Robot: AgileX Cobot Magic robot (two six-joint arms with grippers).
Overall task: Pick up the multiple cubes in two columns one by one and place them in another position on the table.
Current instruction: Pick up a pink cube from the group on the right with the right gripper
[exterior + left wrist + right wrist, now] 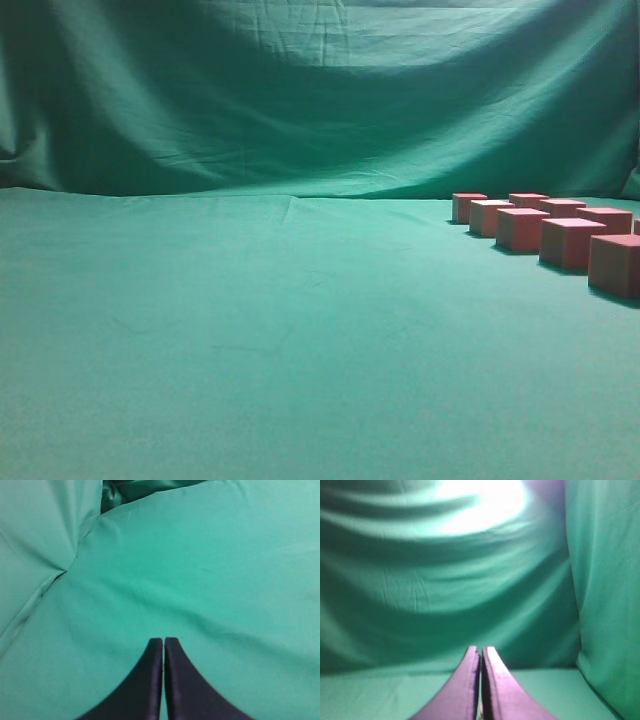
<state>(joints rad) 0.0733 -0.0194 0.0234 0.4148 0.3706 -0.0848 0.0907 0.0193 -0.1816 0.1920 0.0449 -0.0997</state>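
Waiting at the start of the job, I hold both arms clear of the teal worktop [250,340]; my left gripper [163,641] hangs over bare cloth with its fingers pressed together and nothing between them; my right gripper [480,650] is likewise pinched closed and empty, pointing toward the draped backdrop [445,580]; neither arm shows in the exterior view. The cubes [545,225] stand at the far right of the worktop in two columns running away from the camera, each pinkish-red block set a little apart from its neighbours, and the nearest ones run off the frame's right edge; none appears to have been moved yet. As I judge it, the step in hand is the first pick, and the right arm is the natural one for it; to do it well I should spread the fingers before descending, come straight down over one end cube, square to its faces, so I do not nudge the rest; then set it on the open cloth to the left.
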